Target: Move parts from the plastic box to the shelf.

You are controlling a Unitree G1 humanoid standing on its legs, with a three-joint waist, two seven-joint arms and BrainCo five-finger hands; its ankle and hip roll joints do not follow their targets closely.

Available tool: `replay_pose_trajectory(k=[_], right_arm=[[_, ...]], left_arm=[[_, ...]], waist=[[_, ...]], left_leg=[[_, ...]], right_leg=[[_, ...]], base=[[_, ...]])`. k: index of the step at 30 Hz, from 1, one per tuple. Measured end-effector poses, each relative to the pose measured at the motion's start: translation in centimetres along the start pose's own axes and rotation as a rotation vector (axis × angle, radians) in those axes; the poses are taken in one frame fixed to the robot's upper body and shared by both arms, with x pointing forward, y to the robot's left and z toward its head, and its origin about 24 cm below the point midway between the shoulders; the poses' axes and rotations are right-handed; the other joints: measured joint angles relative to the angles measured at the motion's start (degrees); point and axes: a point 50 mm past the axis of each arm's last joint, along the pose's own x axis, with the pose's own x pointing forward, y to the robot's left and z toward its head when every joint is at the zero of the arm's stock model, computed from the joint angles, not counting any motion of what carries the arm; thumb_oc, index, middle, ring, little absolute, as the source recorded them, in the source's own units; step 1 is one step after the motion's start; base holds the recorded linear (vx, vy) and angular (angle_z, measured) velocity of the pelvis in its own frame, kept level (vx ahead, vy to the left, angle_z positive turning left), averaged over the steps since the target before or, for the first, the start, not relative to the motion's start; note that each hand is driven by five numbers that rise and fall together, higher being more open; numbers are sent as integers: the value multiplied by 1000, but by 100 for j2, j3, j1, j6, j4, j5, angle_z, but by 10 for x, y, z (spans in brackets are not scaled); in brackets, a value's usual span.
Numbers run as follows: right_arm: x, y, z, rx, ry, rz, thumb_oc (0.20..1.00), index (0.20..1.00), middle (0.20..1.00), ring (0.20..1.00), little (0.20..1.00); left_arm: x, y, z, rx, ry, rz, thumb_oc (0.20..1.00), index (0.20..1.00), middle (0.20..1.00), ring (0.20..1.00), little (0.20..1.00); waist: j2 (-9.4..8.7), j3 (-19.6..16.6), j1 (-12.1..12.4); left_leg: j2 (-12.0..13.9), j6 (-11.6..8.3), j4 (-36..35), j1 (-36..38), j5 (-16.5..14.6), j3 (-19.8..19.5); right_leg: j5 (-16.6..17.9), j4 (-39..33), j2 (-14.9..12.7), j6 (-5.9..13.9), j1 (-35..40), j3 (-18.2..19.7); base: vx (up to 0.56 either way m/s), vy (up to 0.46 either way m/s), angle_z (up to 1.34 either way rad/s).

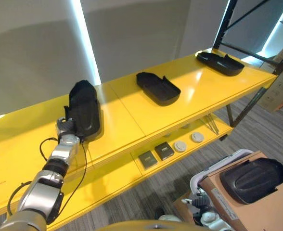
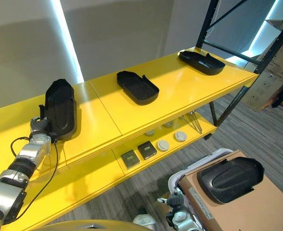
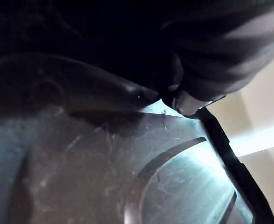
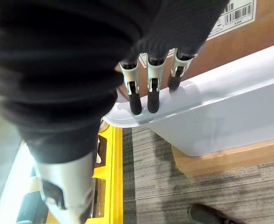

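Matte black moulded part [image 1: 84, 109], long and rounded, is held tilted at the glossy yellow shelf [image 1: 132, 108], its far end raised. Left hand [image 1: 65, 128] meets its near end; fingers closed on it. Right hand [image 4: 148, 79], fingers straight, rests on the white plastic box [image 4: 221, 112] rim.

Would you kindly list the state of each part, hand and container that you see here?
Left part: at the top shelf, held at its near end by the left hand.
Middle part: lying on the top shelf, hollow side up.
Far part: lying on the top shelf, hollow side up.
Fourth part: resting on the cardboard box.
Right hand: open, fingers straight over the white plastic box rim.
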Motion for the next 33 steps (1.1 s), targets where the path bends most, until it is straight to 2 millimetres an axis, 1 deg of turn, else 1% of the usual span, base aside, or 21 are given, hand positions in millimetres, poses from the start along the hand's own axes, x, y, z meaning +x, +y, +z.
replay_pose_trajectory(k=[7, 12, 25, 26, 27, 28, 29, 32, 33], right_arm=[[1, 3, 2, -31, -19, 20, 1000, 1000, 1000, 1000, 1000], [-1, 6, -3, -58, -7, 30, 1000, 1000, 1000, 1000, 1000], [-1, 8, -6, -101, -7, 42, 1000, 1000, 1000, 1000, 1000], [-1, 8, -6, -101, -7, 41, 1000, 1000, 1000, 1000, 1000], [-1, 8, -6, -101, -7, 41, 1000, 1000, 1000, 1000, 1000], [0, 7, -3, -101, -15, 39, 1000, 1000, 1000, 1000, 1000], [-1, 8, -5, -101, -8, 42, 1000, 1000, 1000, 1000, 1000], [-2, 10, -9, -106, 8, 45, 1000, 1000, 1000, 1000, 1000], [-2, 11, -11, -107, 15, 47, 1000, 1000, 1000, 1000, 1000]], left_arm=[[4, 3, -17, 72, 113, 87, 200, 200, 200, 200, 200], [3, 3, -24, 105, 134, 100, 200, 200, 200, 200, 200], [2, 0, -27, 85, 149, 101, 200, 200, 200, 200, 200], [2, 0, -27, 85, 149, 101, 1000, 1000, 1000, 1000, 1000], [2, 0, -27, 85, 148, 101, 1000, 1000, 1000, 1000, 1000], [1, -2, -29, 47, 163, 98, 1000, 1000, 1000, 1000, 1000], [0, -6, -29, -92, 187, 110, 1000, 1000, 1000, 1000, 1000], [-2, -9, -27, -309, 220, 120, 1000, 1000, 1000, 1000, 1000], [-3, -10, -27, -340, 222, 120, 1000, 1000, 1000, 1000, 1000]], waist=[[-10, -24, -16], [-3, -139, -28], [-4, -183, -1], [-4, -183, 0], [-3, -183, 0], [-2, -183, 23], [-1, -191, 56], [-26, -217, 124], [-39, -225, 137]], left_leg=[[21, -23, -1, 10, 13, 9], [22, -7, -5, 9, 2, 22], [23, -10, -7, -48, 1, 31], [23, -10, -7, -48, 1, 31], [24, -10, -7, -49, 1, 30], [25, -12, -8, -51, -1, 27], [25, -15, -8, -27, -3, 17], [25, -15, -8, -34, -1, -8], [26, -19, -8, -33, 0, -14]], right_leg=[[1, -1, 24, -3, 8, 9], [-1, -14, 25, -6, 3, 29], [2, -18, 25, -2, -45, 64], [2, -18, 25, -2, -45, 64], [1, -19, 25, -2, -45, 64], [0, -30, 22, -2, -37, 62], [-6, -34, 21, -3, 0, 51], [-6, -34, 17, -3, 10, 22], [-7, -35, 16, -5, 14, 15]], base=[[10, -4, 0], [0, 0, 0], [0, 0, 0], [0, 0, 0], [0, 0, 0], [0, 0, 0], [17, -3, 4], [8, -9, 5], [-6, -9, 4]])
